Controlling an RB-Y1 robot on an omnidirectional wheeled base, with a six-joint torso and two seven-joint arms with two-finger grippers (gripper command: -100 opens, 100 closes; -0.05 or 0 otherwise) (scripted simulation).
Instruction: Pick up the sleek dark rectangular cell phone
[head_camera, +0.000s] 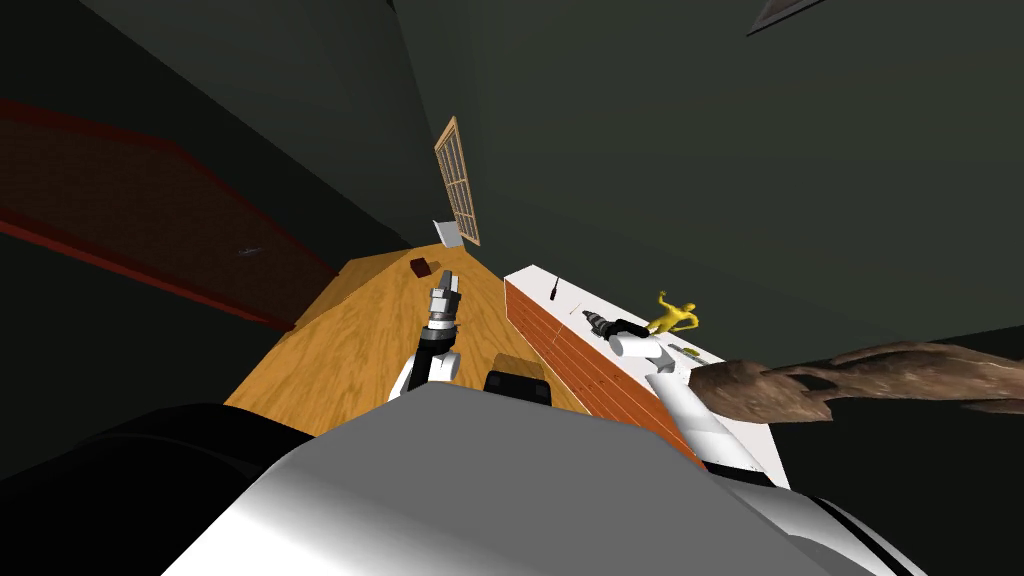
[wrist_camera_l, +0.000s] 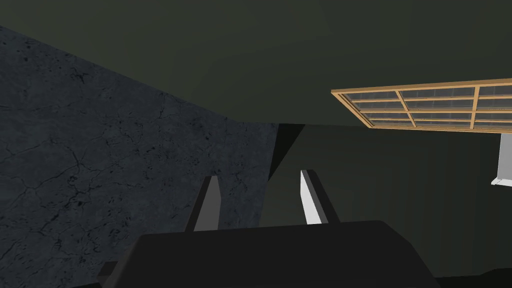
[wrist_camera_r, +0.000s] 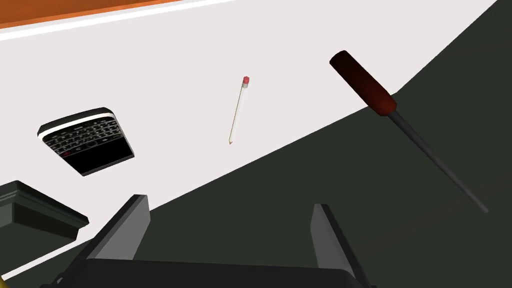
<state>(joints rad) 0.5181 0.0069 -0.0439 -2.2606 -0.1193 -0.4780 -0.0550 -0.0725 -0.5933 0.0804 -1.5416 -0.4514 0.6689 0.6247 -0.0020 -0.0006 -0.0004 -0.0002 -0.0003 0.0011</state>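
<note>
The cell phone (wrist_camera_r: 86, 141) is a black slab with a keypad and a pale rim, lying flat on the white counter top (wrist_camera_r: 165, 60). My right gripper (wrist_camera_r: 227, 220) hovers over the counter's edge with its fingers open and nothing between them. The phone lies beyond and to the side of one finger (wrist_camera_r: 127, 225), well apart from it. In the head view my right gripper (head_camera: 596, 321) reaches over the white counter (head_camera: 540, 282). My left gripper (head_camera: 442, 290) is raised over the wooden floor, and its fingers (wrist_camera_l: 312, 197) stand open and empty.
On the counter lie a pencil (wrist_camera_r: 238, 110) and a screwdriver with a dark red handle (wrist_camera_r: 364, 84). A dark moulded base (wrist_camera_r: 35, 210) sits close by the phone. A yellow figurine (head_camera: 675, 316) stands near my right arm. A brown box (head_camera: 420, 266) lies on the floor.
</note>
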